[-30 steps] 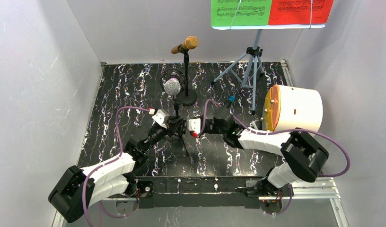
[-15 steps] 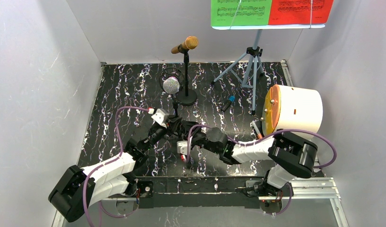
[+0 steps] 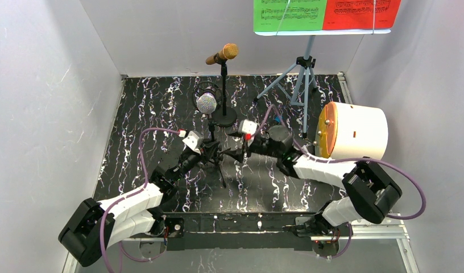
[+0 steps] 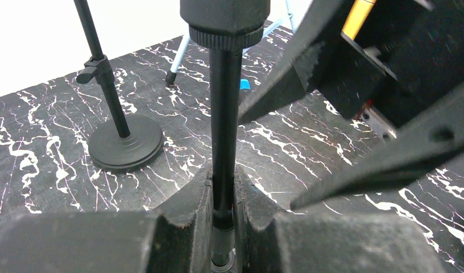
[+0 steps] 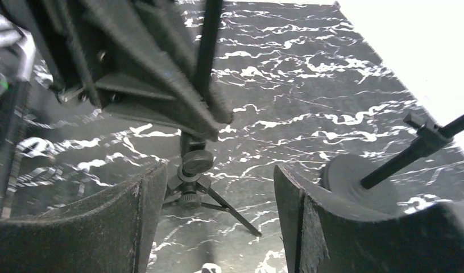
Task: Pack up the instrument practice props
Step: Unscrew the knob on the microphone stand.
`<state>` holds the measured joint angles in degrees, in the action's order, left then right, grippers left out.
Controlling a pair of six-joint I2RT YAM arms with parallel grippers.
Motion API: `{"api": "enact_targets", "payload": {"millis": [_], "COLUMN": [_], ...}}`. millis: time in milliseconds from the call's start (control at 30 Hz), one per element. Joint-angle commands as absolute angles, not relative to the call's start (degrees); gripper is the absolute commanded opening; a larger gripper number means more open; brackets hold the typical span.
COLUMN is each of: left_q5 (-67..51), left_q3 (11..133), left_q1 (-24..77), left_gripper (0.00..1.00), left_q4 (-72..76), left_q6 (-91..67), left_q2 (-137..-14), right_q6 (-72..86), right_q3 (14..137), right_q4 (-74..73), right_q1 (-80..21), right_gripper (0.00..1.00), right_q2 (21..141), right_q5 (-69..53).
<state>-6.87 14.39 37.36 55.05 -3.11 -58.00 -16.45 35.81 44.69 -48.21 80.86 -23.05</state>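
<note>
Clamping slim black cylindrical mic mount (image 4: 225, 114), left hand (image 4: 223, 199), right hand (image 5: 215, 213) spread apart.

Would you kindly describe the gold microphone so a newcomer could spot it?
On the black marbled table, find the round-based stand near the back wall. The gold microphone sits tilted on top; the glitter microphone in front is silvery and rides a tripod stand.

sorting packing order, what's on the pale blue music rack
A green score sheet and red score sheet, side by side. They cover most of the music rack; only its lower lip and tripod show.
</note>
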Motion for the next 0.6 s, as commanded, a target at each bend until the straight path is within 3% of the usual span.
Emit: {"api": "enact_targets", "payload": {"millis": [0,200,300,567], "left_q5": [-7.2,-7.3,-7.4,-7.3], "left_q3": [14.7,14.7,14.7,14.7], "left_q1": [37.6,37.6,37.5,37.6], "left_gripper": [0.00,0.00,0.00,0.00], "left_q4": [51.2,51.2,51.2,51.1], "left_q6": [-3.1,-3.1,-3.1,-3.2], "left_q2": [-58.7,-58.6,-58.7,-58.4], "right_q6": [8.3,31.7,44.1,54.8], "right_q3": [41.3,45.3,45.8,47.9], "right_q4": [45.4,54.1,64.6,74.0], "right_q1": [-42.5,-37.7,-35.9,-35.7], "right_gripper": [0.77,0.76,0.70,0.63], "right_q2": [83.1,92.0,97.4,104.9], "right_q5": [-42.0,-49.8,-53.9,-55.5]}}
